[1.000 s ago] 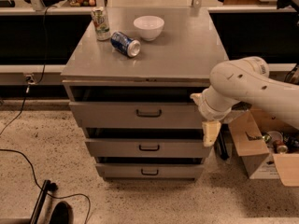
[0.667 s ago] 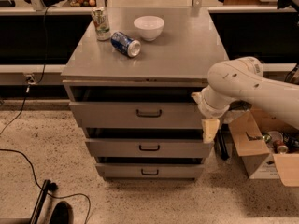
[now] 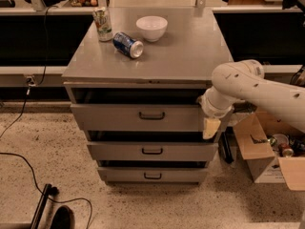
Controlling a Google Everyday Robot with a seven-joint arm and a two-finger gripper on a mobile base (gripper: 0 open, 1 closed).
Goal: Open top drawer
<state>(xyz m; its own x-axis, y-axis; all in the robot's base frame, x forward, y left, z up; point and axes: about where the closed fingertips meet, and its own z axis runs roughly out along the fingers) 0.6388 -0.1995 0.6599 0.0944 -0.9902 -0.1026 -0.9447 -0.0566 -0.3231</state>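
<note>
The top drawer is the tallest of three grey fronts in the cabinet, with a small dark pull handle at its centre. A dark gap shows between its front and the cabinet top. My gripper hangs pointing down at the drawer front's right end, well to the right of the handle. My white arm reaches in from the right. The gripper holds nothing that I can see.
On the cabinet top are a white bowl, a blue can on its side and an upright can. Two shorter drawers sit below. A cardboard box stands at the right. Cables lie on the floor at the left.
My arm and gripper have shifted slightly to the left, closer to the drawer's right end. The drawers have not moved.
</note>
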